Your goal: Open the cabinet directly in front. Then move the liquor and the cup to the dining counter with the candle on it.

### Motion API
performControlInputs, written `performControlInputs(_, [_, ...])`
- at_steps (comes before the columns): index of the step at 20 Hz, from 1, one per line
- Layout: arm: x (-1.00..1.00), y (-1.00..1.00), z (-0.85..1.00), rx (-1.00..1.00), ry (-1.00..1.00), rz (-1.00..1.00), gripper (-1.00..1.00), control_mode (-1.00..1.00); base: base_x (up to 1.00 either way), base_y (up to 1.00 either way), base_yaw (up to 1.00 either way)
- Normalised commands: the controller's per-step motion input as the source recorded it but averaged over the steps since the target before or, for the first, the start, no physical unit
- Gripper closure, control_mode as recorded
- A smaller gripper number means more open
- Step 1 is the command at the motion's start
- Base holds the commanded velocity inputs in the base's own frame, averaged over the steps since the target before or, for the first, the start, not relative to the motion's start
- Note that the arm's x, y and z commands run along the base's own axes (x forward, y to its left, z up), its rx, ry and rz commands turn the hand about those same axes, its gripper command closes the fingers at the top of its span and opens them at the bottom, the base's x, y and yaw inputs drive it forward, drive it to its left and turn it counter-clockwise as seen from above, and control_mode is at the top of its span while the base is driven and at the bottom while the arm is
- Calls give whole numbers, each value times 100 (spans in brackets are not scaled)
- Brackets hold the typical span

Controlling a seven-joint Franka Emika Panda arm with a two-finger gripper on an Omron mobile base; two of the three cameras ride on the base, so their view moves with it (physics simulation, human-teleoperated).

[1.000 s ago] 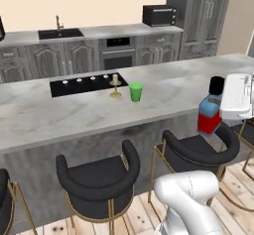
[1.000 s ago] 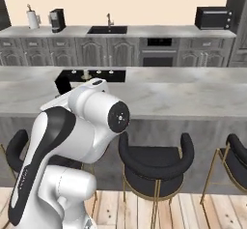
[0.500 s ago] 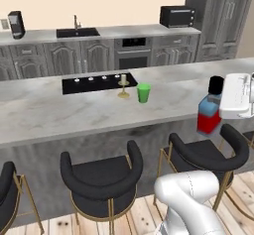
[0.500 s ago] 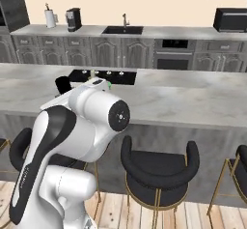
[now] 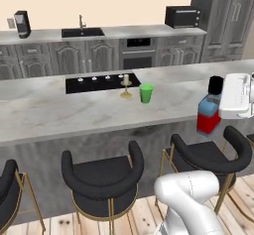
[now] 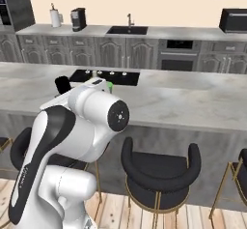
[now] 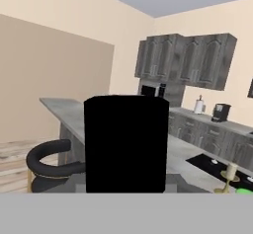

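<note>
Grey marble of the dining counter point(image 5: 59, 110) runs across the left base view, with the black cooktop point(image 5: 101, 83) set into it. The candle point(image 5: 126, 86) on its gold holder stands at the cooktop's near right corner, and the green cup point(image 5: 146, 93) stands upright on the marble just to the right of it, apart from it. The liquor point(image 5: 209, 111), blue above and red below with a black cap, hangs upright at the right of that view in front of the counter's near edge, above a black stool point(image 5: 208, 154), pressed against the white hand; the gripper point(image 5: 217, 107) is clamped on the bottle, jaws at a middling width, fingers themselves hidden by the hand. In the hand view the bottle's black cap point(image 7: 126, 144) stands close before the lens, with candle and a sliver of cup at lower right. In the right base view the arm's white elbow covers most of the bottle; its black cap point(image 6: 62, 84) shows at the left of the hand. Behind the island: sink point(image 5: 82, 31), oven point(image 5: 138, 50), microwave point(image 5: 182, 17), coffee machine point(image 5: 21, 24), dark grey cabinets.
</note>
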Motion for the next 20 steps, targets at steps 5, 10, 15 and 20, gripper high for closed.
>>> performControlInputs(5, [0,0,0,0,0,0,100,100,70,-97,0])
performControlInputs(10, [0,0,0,0,0,0,100,100,38,-100,0])
performControlInputs(15, [0,0,0,0,0,0,100,100,31,-95,-2])
performControlInputs(20, [0,0,0,0,0,0,100,100,84,-14,-3])
